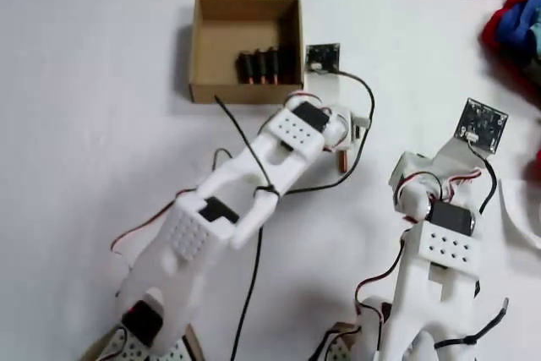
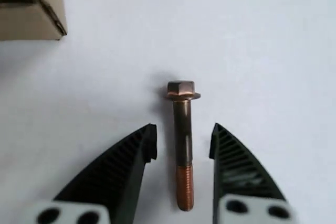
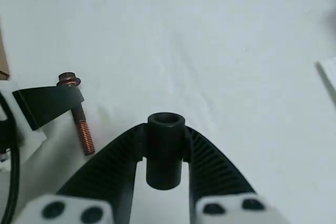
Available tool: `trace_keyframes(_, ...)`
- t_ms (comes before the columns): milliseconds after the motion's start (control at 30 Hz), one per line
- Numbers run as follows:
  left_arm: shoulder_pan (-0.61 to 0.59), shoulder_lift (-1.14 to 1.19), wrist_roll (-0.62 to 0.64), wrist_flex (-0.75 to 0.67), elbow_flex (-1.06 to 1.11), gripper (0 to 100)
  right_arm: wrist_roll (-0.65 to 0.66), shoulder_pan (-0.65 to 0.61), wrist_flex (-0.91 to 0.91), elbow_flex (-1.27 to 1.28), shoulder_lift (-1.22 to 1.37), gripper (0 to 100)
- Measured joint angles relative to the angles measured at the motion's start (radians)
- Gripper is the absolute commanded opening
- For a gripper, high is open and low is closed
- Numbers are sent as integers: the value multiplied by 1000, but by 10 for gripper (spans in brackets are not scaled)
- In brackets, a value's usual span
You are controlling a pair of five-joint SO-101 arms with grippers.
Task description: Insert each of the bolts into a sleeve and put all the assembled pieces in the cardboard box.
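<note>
The copper bolt (image 2: 182, 145) lies on the tabletop (image 2: 262, 35) near the cardboard box (image 1: 228, 92), ungripped between the wide-open fingers of the left gripper (image 2: 184, 128). The right gripper (image 3: 165, 132) pinches a black sleeve (image 3: 165, 153) upright. Bolt pickup seems in hand; next, the fingers should close squarely on the shank.

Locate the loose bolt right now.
Left wrist view: the bolt lies on the table within the open left gripper, near a corner of the cardboard box.

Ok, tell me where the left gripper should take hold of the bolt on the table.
Mid-shank, from straight above: the bolt lies flat on the table, and the open left gripper straddles its smooth part, between the wide head and the thread.
</note>
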Motion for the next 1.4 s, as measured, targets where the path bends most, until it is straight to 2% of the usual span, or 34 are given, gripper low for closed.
trace_keyframes(233,0,87,0,-3,-57,227,0,0,0,2,0,19)
trace_keyframes(467,0,236,0,114,-316,221,0,0,0,3,0,19)
trace_keyframes(633,-2,348,-2,218,-523,98,0,0,0,3,0,19)
trace_keyframes(700,-2,388,-43,250,-597,27,0,0,0,3,0,19)
trace_keyframes(833,0,434,-117,301,-697,24,0,0,0,3,0,19)
trace_keyframes(1033,0,439,-135,470,-752,25,0,0,0,3,0,19)
trace_keyframes(1167,-6,439,-144,681,-810,26,0,0,0,3,0,19)
trace_keyframes(1267,-9,439,-230,806,-832,27,0,0,0,3,0,19)
trace_keyframes(1400,-23,439,-361,833,-832,27,0,0,0,3,0,19)
